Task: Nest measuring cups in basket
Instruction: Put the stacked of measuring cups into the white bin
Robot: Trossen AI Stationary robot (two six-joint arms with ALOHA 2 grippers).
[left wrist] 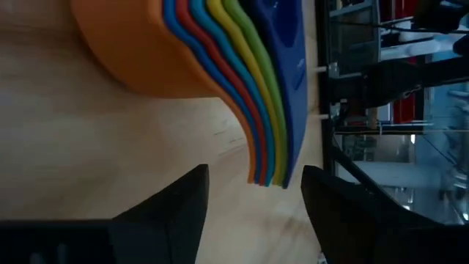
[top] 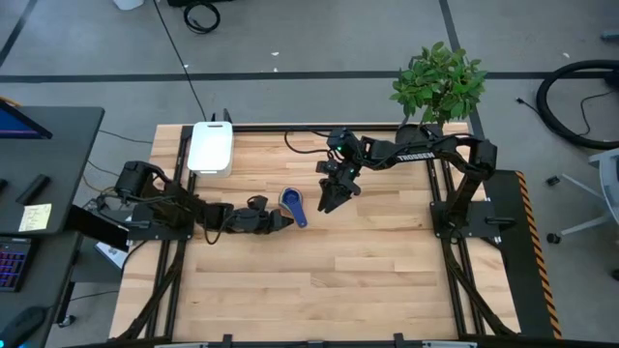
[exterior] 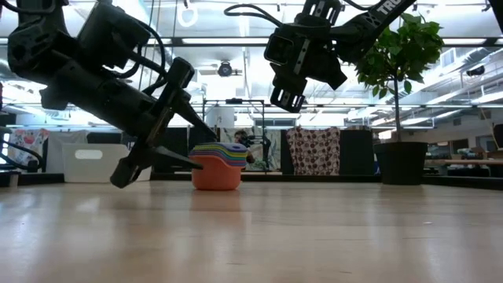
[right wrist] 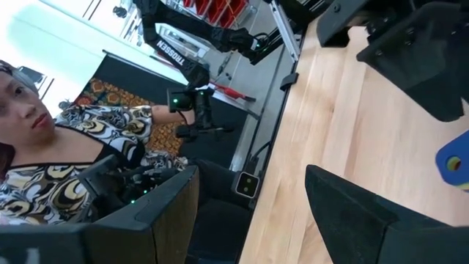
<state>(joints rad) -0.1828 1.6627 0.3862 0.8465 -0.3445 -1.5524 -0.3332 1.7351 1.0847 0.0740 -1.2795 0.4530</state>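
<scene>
Nearest the left wrist camera, the left gripper (left wrist: pixel 253 213) sits low on the bench with its fingers spread and empty, aimed at the handle ends of the measuring cups (top: pixel 293 206). These already sit nested, orange outermost and dark blue on top, near the bench's middle. To do this step well, I judge the fingers should straddle the whole fan of handles and close squarely, so no cup slips out. In the high view the stack's long axis slants, bowl toward the back edge, handles toward the front. Off at the back-left corner stands the basket (top: pixel 210 148). Just beside the stack, the right gripper (top: pixel 332 201) hangs above it, open and empty.
</scene>
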